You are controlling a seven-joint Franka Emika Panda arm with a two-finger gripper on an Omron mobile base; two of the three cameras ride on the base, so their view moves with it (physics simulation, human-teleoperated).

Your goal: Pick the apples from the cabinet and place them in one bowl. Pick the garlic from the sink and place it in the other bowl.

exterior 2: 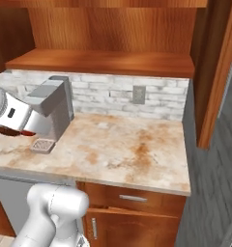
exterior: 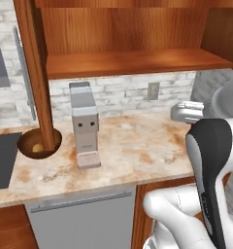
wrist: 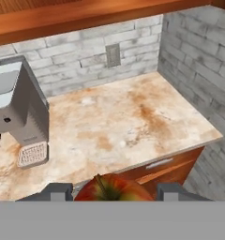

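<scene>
Red apple [wrist: 114, 188] sits between the two dark finger tips of the gripper [wrist: 113, 192] in the hand view, one tip on each side of it, so the gripper is pinched on the apple and holding it up above the front edge of the counter [wrist: 133, 126]. Stem side faces the camera; skin is red with a yellowish patch. In the left base view the deep reddish-brown bowl [exterior: 39, 143] stands on the counter's left end, partly hidden behind the open cabinet door [exterior: 35, 73]; a yellowish round thing lies inside it, too small to say for sure it's the other apple. The black sink [exterior: 3, 160] begins just left of that bowl. Cabinet shelf [exterior: 133, 62] overhead looks bare in the part that shows. A grey coffee machine [exterior: 84, 125] stands mid-counter against the brick backsplash, drip grate in front. Wall outlet [exterior: 153, 90] is to its right. In the right base view the arm crosses in front of the machine at left.
</scene>
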